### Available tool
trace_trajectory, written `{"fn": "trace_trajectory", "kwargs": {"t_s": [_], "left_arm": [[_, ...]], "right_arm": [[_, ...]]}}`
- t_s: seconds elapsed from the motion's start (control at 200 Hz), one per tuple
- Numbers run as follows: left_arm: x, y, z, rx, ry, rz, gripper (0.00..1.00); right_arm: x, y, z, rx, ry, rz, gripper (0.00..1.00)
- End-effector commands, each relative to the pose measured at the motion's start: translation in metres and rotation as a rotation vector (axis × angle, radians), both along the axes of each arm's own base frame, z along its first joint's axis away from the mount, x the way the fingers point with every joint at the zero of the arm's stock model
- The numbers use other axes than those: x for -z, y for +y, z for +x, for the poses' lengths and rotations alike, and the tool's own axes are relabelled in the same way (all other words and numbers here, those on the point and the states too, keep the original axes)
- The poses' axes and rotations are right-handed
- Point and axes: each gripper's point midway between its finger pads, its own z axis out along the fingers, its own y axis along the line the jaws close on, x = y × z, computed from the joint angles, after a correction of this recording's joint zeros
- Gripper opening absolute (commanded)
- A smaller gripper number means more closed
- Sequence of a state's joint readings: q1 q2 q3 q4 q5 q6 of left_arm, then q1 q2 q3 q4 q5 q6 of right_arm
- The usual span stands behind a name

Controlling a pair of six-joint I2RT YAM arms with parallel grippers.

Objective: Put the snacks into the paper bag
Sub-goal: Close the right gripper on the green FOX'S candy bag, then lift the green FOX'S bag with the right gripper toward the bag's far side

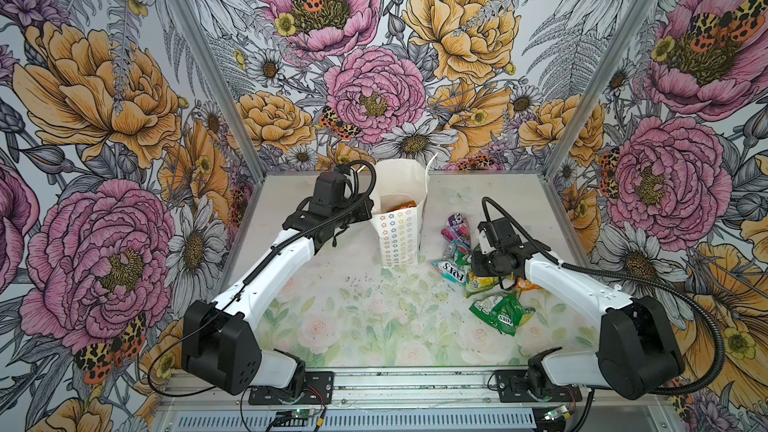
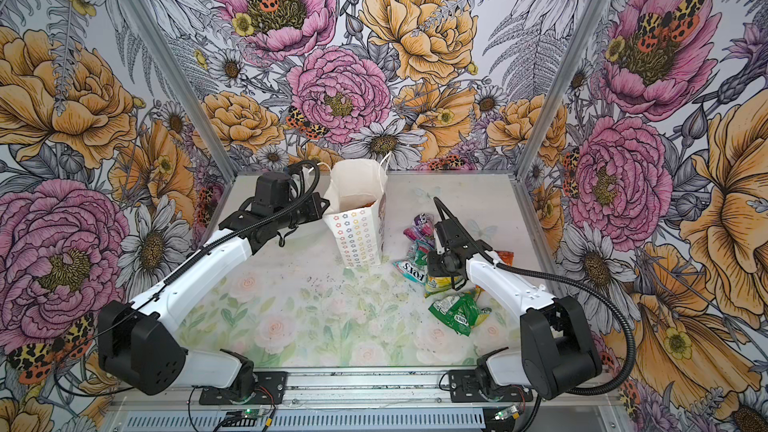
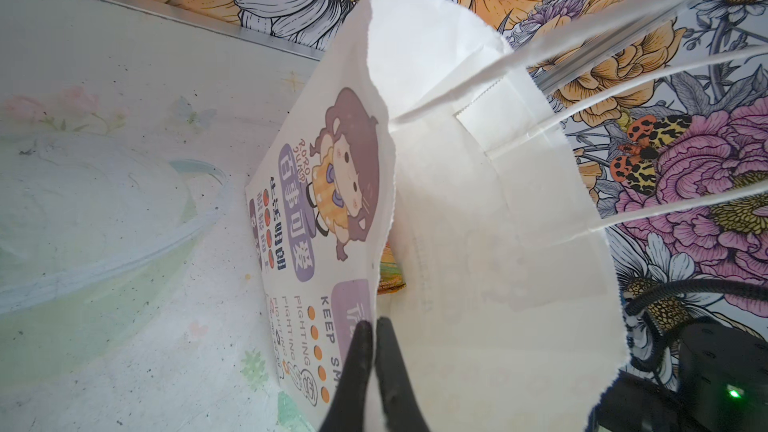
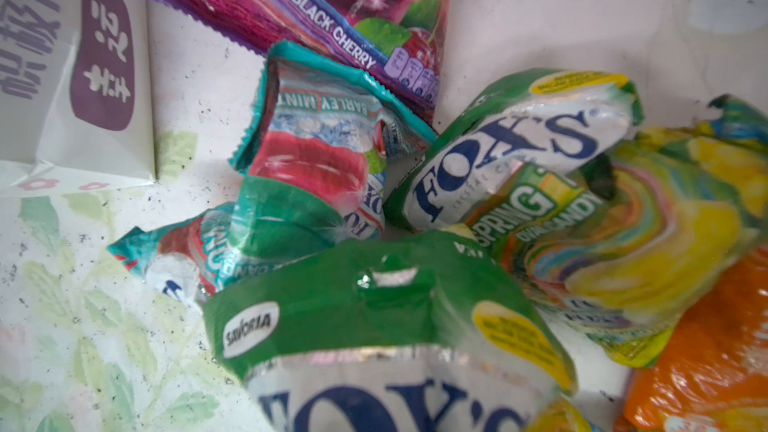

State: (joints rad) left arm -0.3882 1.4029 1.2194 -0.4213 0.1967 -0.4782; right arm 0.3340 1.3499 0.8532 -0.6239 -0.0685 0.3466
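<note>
Fingers (image 3: pixel 358 367) of the left gripper (image 3: pixel 375 326) are pinched tight on the left wall of the paper bag (image 1: pixel 399 238), apparently to keep it upright with its mouth open. The bag stands far centre on the table (image 1: pixel 332 326), with one orange packet (image 1: pixel 405 204) inside. Right of it, the other snacks (image 1: pixel 498 313) lie in a loose heap. The right gripper (image 1: pixel 478 263) points down into the heap, close over a green packet (image 4: pixel 374 317); its fingers are hidden, so their spread cannot be told.
</note>
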Motion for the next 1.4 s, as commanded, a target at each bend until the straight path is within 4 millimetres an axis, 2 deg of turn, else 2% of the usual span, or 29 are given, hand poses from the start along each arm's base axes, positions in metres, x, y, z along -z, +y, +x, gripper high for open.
{"fn": "trace_trajectory", "kwargs": {"t_s": [0.0,0.15,0.295,0.615,0.951,1.141,1.306,1.391], "left_arm": [[-0.006,-0.002,-0.002,-0.002,0.000,-0.011,0.00],[-0.007,-0.001,-0.002,-0.005,-0.003,-0.012,0.00],[-0.007,-0.002,-0.003,-0.004,-0.001,-0.013,0.00],[-0.007,0.000,-0.004,-0.012,-0.003,-0.011,0.00],[-0.007,0.002,-0.004,-0.012,-0.005,-0.013,0.00],[-0.007,0.003,-0.005,-0.015,-0.004,-0.014,0.00],[-0.007,0.003,-0.005,-0.017,-0.004,-0.017,0.00],[-0.008,0.003,-0.004,-0.018,-0.007,-0.017,0.00]], "right_arm": [[-0.029,0.005,0.009,-0.002,-0.078,0.045,0.13],[-0.054,0.006,0.014,-0.004,-0.130,0.066,0.07],[-0.095,0.015,0.023,-0.012,-0.210,0.127,0.00],[-0.196,0.028,0.053,-0.003,-0.420,0.233,0.00],[-0.277,0.039,0.077,-0.013,-0.586,0.307,0.00],[-0.333,0.047,0.084,-0.034,-0.733,0.380,0.00],[-0.370,0.061,0.087,-0.064,-0.829,0.465,0.00],[-0.382,0.070,0.088,-0.078,-0.856,0.495,0.00]]}}
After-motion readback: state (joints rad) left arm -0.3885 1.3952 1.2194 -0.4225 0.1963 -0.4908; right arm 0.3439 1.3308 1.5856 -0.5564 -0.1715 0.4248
